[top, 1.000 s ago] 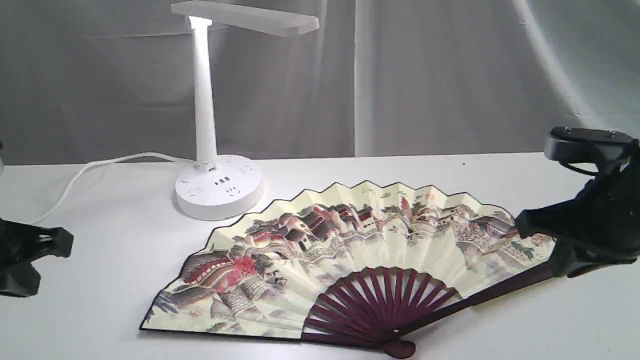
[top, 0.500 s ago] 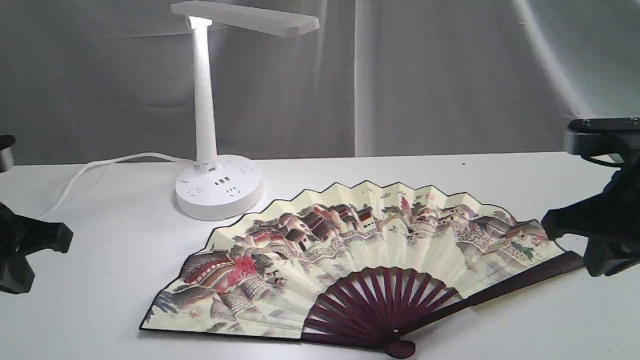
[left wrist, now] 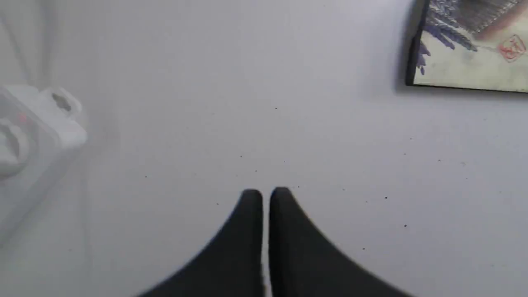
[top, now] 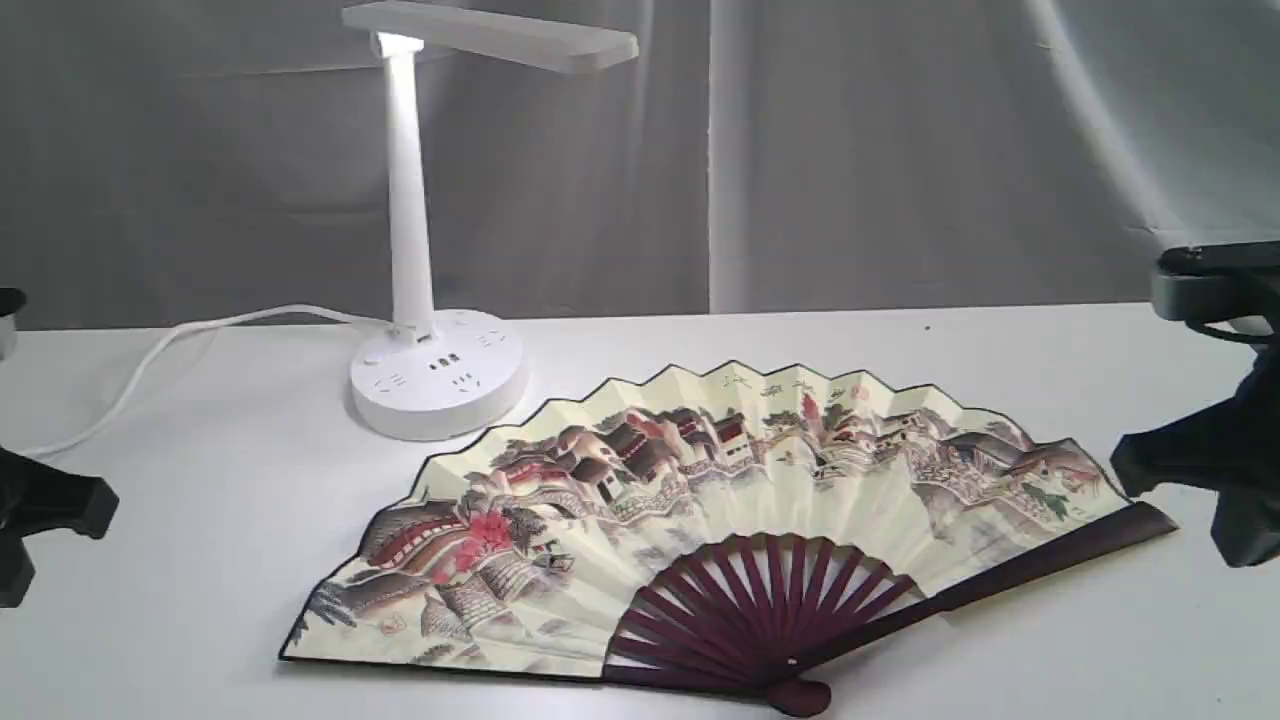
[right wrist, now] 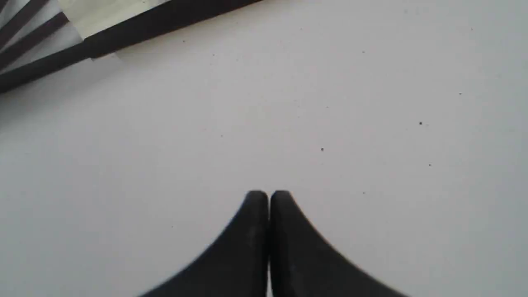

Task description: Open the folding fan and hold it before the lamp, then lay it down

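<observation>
The folding fan (top: pixel 720 480) lies spread open and flat on the white table, painted side up, its maroon ribs meeting at a pivot near the front edge. The lamp (top: pixel 410 250) stands behind the fan's left half, lit, with its round base on the table. At the far left my left gripper (top: pixel 100 510) is shut and empty, well away from the fan's left corner (left wrist: pixel 470 62). Over on the right my right gripper (top: pixel 1125 468) is also shut and empty, just clear of the fan's right guard (right wrist: pixel 165 18). Both wrist views show fingertips pressed together over bare table (left wrist: pixel 266 193) (right wrist: pixel 268 194).
The lamp's white cord (top: pixel 170 340) runs left across the back of the table. A blurred white plastic block with socket holes (left wrist: pixel 37 123) shows in the left wrist view. A grey curtain (top: pixel 850 150) hangs behind the table.
My right gripper has let go of the fan's right guard, drawn back to the right and shut. The guard has settled onto the table. The left gripper has slid slightly left.
</observation>
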Robot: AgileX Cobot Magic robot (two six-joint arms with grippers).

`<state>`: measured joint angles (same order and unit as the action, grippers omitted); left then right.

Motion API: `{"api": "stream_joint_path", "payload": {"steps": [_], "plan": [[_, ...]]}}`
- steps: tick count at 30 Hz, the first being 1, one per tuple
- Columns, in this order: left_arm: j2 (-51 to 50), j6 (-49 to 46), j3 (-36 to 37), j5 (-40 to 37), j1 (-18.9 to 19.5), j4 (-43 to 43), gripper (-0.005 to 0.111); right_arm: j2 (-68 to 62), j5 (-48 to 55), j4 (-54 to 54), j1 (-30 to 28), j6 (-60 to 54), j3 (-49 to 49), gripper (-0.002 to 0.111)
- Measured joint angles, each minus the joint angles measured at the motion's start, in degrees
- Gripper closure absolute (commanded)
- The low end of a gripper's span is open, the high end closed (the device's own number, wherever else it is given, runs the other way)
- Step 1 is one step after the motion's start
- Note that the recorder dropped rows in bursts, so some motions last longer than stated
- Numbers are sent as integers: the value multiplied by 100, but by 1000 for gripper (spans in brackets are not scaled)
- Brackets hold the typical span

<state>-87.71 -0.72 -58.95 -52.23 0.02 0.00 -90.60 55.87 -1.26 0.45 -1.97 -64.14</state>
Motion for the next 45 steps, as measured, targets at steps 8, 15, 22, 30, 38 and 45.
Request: {"api": "stream_joint_path", "payload": {"steps": [8,15,22,30,38,45], "plan": [[0,-68,0,59,-2,0,107,0,33,-287,0,197,0,108],[0,-68,0,59,-2,-54,107,26,38,-136,0,197,0,108],[197,-68,0,59,-2,-67,107,467,-47,-133,0,197,0,108],[814,-77,0,50,-2,-67,107,1014,-6,-288,0,197,0,108],[1774,-77,0,15,-2,-67,107,1781,146,-529,0,244,0,108],[2718,-77,0,-44,-2,-67,107,2639,182,-704,0,344,0,108]]}}
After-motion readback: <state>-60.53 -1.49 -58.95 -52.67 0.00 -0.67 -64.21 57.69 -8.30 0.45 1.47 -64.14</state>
